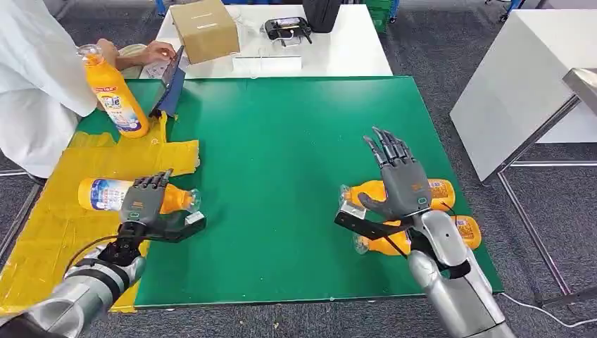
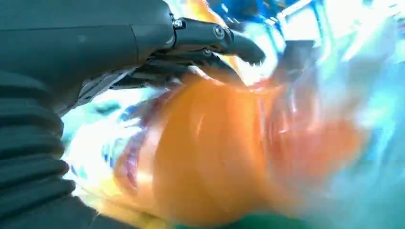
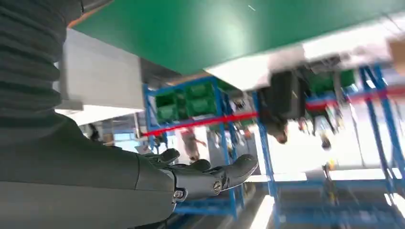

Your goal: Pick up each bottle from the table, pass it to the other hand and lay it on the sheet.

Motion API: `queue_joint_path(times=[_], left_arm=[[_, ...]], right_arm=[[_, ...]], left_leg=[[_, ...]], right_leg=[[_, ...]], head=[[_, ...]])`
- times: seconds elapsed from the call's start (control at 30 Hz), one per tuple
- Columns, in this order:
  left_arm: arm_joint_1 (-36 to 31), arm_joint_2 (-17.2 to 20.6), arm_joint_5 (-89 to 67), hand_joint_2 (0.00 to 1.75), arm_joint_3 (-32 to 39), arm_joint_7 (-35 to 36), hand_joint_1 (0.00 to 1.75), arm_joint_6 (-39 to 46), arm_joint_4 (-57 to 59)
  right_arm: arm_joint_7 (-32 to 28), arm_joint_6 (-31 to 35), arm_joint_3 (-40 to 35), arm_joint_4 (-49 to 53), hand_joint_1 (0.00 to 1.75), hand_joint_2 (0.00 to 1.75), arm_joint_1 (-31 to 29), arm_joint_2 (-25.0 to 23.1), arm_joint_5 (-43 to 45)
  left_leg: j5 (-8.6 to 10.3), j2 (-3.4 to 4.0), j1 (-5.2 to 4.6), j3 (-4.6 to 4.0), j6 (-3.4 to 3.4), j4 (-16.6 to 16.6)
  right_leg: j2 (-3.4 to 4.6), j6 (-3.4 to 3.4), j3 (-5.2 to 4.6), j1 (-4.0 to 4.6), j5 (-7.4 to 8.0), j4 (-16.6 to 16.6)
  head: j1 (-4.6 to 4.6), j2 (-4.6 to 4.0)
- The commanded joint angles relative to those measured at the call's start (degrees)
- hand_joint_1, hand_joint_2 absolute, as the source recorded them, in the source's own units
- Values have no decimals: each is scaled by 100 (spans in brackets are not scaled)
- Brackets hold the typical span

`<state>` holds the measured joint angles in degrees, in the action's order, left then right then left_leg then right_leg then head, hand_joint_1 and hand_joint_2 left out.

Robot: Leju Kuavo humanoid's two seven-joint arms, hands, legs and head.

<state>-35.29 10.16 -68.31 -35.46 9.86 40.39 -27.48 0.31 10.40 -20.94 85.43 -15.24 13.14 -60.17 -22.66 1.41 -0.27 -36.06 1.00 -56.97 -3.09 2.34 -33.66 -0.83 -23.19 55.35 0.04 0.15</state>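
Head view: L hand point(image 1: 143, 199) open above bottle point(image 1: 105, 194) on yellow sheet point(image 1: 42, 232); R hand point(image 1: 401, 182) open above two bottles point(image 1: 440, 190).

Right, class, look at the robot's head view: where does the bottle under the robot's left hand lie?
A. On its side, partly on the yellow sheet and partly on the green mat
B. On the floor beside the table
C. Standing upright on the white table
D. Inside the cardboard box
A: the orange bottle lies on its side under the left hand, its labelled end on the yellow sheet and its cap end over the green mat.
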Motion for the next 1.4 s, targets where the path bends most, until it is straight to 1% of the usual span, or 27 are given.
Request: queue_joint_path(times=[0.03,0.1,0.17,0.2,0.23,0.3,0.37,0.4,0.43,0.47,0.5,0.57,0.6,0.7,0.73,0.77,0.8,0.83,0.93,1.0,1.1,1.17,1.23,1.27,1.3,1.33,1.4], left_arm=[[1141,-1135,3511,175,3776,-2382,0,-1821,-3166],[1412,-1155,3666,175,3742,-2306,0,-1996,-3802],[1429,-1157,3664,175,3735,-2297,0,-2000,-3827],[1429,-1157,3664,175,3735,-2297,0,-2000,-3827],[1429,-1157,3664,175,3735,-2297,0,-2000,-3827],[1433,-1143,3667,175,3729,-2335,0,-2002,-3753],[1433,-1143,3667,175,3729,-2335,0,-2002,-3753],[1410,-1171,3797,175,3762,-2465,0,-2000,-3739],[1477,-1219,4047,175,3792,-2641,0,-2070,-3905],[1682,-1246,4360,175,3735,-2715,0,-2318,-4358],[1911,-1266,4458,175,3611,-2720,0,-2386,-4825],[2103,-1300,4438,175,3474,-2697,0,-2369,-5184],[2244,-1317,4643,175,3353,-2738,0,-2538,-5433],[2522,-1335,4730,175,2954,-2756,0,-2597,-5831],[2578,-1337,4747,175,2822,-2802,0,-2624,-5912],[2609,-1328,4750,175,2745,-2794,0,-2611,-5956],[2639,-1319,4796,175,2630,-2843,0,-2621,-6013],[2671,-1317,4798,175,2544,-2830,0,-2608,-6059],[2664,-1290,4937,175,2296,-2895,0,-2671,-6069],[2633,-1297,5019,175,2225,-2899,0,-2683,-6010],[2618,-1306,5051,175,2217,-2906,0,-2694,-5971],[2580,-1299,5147,175,2206,-2926,0,-2749,-5900],[2557,-1316,5152,175,2160,-2931,0,-2751,-5831],[2534,-1327,5171,175,2113,-2943,0,-2754,-5777],[2528,-1339,5186,175,2095,-2956,0,-2758,-5758],[2515,-1325,5242,175,2061,-2998,0,-2770,-5716],[2496,-1322,5289,175,1996,-3020,0,-2769,-5681]], right_arm=[[81,-530,84,-1209,0,175,-287,391,-118],[56,-571,145,-1312,0,175,-235,478,-82],[47,-570,152,-1322,0,175,-226,486,-79],[47,-570,152,-1322,0,175,-226,486,-79],[47,-570,152,-1322,0,175,-226,486,-79],[77,-583,139,-1292,0,175,-249,439,-90],[77,-583,139,-1292,0,175,-249,439,-90],[102,-650,126,-1291,0,175,-243,465,-105],[144,-760,132,-1353,0,175,-250,491,-100],[176,-809,193,-1489,0,175,-234,522,-54],[176,-842,256,-1640,0,175,-197,557,2],[110,-820,318,-1783,0,175,-160,596,51],[173,-851,383,-1938,0,175,-140,585,40],[528,-647,499,-2449,0,175,-140,586,-418],[709,-616,553,-2650,0,175,-176,579,-589],[677,-561,591,-2780,0,175,-207,565,-634],[764,-429,674,-2976,0,175,-263,533,-767],[732,-362,718,-3150,0,175,-330,499,-826],[724,-12,931,-3738,0,175,-658,284,-1096],[656,186,928,-4104,0,175,-889,185,-1227],[650,197,922,-4165,0,175,-952,140,-1243],[616,270,949,-4301,0,175,-1020,98,-1249],[605,320,921,-4463,0,175,-1138,48,-1314],[602,405,907,-4730,0,175,-1278,-17,-1379],[599,417,896,-4788,0,175,-1313,-34,-1398],[595,523,869,-5039,0,175,-1422,-72,-1480],[533,586,806,-5352,0,175,-1556,-118,-1580]], left_leg=[[-4,-34,7,8,1,-6],[-10,-21,4,9,2,-6],[-21,-3,3,20,-1,-9],[-8,2,-2,4,3,-2],[-19,-5,1,17,-1,-8],[-14,10,1,3,-2,-2],[-17,5,5,10,-4,-3],[-7,3,2,-8,1,-1],[-16,1,7,9,-3,-4],[-9,2,6,-5,0,-2],[-14,0,9,0,-1,-6],[-36,-6,14,33,-4,-15],[-21,-2,10,12,3,-5],[-30,-7,12,24,2,-7],[-32,-13,12,34,2,-2],[-15,-11,5,7,4,2],[-22,-23,5,19,2,-1],[-8,-13,0,-8,4,0],[-15,-15,0,5,4,-2],[-9,-8,-7,-17,9,0],[-20,-4,-1,2,4,-2],[-10,-14,-3,-9,8,2],[-8,-16,-3,-12,8,1],[-19,-10,1,7,4,-2],[-9,-11,-3,-11,9,1],[-20,-7,1,10,4,-2],[-9,-9,-1,-9,8,1]], right_leg=[[-2,0,21,2,-9,-4],[13,0,22,0,-10,-5],[33,-2,28,0,-13,-2],[26,1,7,-2,-2,-6],[33,-3,21,-2,-13,-1],[42,-5,5,0,-5,-3],[41,-5,11,5,-8,-3],[28,-1,-7,4,-1,-3],[39,-5,12,6,-9,-2],[30,-2,-2,7,-2,-4],[35,-2,5,8,-6,-2],[56,-7,42,8,-25,0],[38,1,21,7,-11,-9],[40,0,37,7,-19,-11],[37,0,49,6,-22,-16],[19,1,20,2,-9,-15],[19,-2,35,0,-18,-13],[9,1,5,-2,-3,-12],[20,-2,17,-4,-9,-10],[23,17,-6,-8,-8,-7],[48,15,13,-4,-9,-7],[25,20,1,-4,-7,-8],[21,21,-2,-4,-7,-7],[42,16,15,-2,-13,-5],[26,22,-2,-4,-6,-5],[45,17,18,-3,-14,-5],[28,22,1,-3,-6,-6]], head=[[7,0],[4,0],[0,0],[4,0],[7,0],[0,0],[0,0],[2,0],[2,0],[2,0],[0,0],[2,0],[4,0],[2,0],[2,0],[4,0],[2,0],[2,0],[4,0],[0,0],[0,0],[0,0],[0,0],[0,0],[0,0],[0,0],[0,0]])
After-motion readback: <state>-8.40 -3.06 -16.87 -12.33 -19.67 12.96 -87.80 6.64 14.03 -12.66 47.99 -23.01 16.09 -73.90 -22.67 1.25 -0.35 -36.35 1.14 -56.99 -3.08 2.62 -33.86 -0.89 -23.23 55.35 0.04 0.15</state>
